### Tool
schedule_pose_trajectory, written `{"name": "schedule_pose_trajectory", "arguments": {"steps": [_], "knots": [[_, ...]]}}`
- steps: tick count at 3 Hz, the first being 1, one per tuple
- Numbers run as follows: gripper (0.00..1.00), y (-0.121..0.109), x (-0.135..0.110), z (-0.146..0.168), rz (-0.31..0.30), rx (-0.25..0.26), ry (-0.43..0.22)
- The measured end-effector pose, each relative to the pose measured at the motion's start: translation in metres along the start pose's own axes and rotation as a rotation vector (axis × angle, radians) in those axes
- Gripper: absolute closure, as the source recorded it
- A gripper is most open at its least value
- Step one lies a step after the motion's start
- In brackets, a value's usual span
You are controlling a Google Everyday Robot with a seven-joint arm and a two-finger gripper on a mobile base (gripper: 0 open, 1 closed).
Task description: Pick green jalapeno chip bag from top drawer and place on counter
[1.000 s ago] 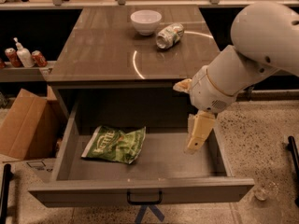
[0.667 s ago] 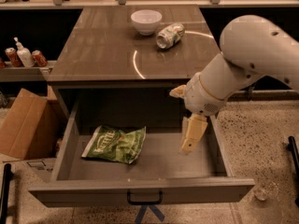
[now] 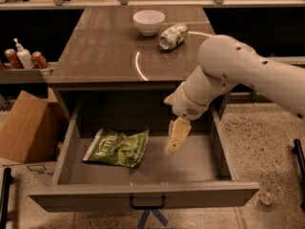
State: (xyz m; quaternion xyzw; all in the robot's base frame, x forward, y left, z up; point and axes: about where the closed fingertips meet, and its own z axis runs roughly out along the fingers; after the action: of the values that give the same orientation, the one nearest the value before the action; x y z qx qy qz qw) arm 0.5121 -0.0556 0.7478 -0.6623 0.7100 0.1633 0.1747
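While your gripper (image 3: 172,146) hangs tip-down inside the open top drawer (image 3: 143,194), right of centre and just above the floor, it is wide open, and it holds nothing. Compare it with a second ago and you see it has slid left from the drawer's right side, with the white arm (image 3: 238,68) swinging over after it. You now have it near the green jalapeno chip bag (image 3: 116,148) but still apart from it. That bag lies flat on the drawer floor, left of centre, exactly where it lay before. Behind the drawer, your counter (image 3: 95,56) carries a white bowl (image 3: 148,22) and a silvery-green can (image 3: 172,36) on its side, both unmoved. A cardboard box (image 3: 24,128) sits left of the drawer.
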Motion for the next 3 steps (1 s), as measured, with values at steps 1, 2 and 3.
{"name": "schedule_pose_trajectory", "arguments": {"steps": [1,2,3], "knots": [[0.00,-0.014,-0.018,0.042,0.025,-0.006,0.039],[0.00,-0.022,-0.031,0.071,0.030,-0.018,0.064],[0.00,-0.026,-0.039,0.104,0.028,-0.040,0.066]]}}
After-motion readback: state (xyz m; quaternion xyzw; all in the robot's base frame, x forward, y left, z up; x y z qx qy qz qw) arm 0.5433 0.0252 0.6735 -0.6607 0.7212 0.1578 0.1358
